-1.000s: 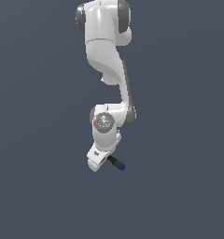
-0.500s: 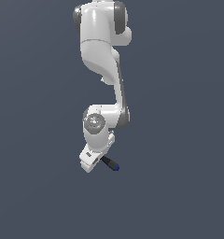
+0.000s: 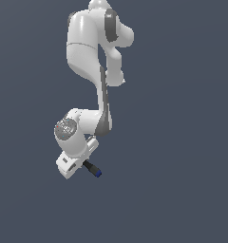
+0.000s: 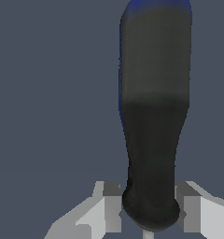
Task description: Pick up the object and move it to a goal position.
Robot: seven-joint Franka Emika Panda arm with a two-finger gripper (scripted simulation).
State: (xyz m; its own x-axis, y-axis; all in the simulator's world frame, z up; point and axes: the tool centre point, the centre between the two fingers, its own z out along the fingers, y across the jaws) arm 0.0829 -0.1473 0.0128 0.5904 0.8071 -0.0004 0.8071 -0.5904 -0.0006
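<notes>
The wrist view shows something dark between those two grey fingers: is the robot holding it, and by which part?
Yes. The fingers grip the screwdriver at the shaft end of its black handle; the blue-capped end sticks out free.

One screwdriver point(image 3: 92, 169), one arm point(image 3: 94, 71) and one tool point(image 4: 149, 212) are visible.

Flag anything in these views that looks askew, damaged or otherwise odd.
Nothing looks damaged. One thing stands out: the screwdriver juts sideways from the gripper, blue cap pointing to the exterior view's right. In the wrist view the fingers pinch only the narrow end of the handle, so most of its length overhangs unsupported.
</notes>
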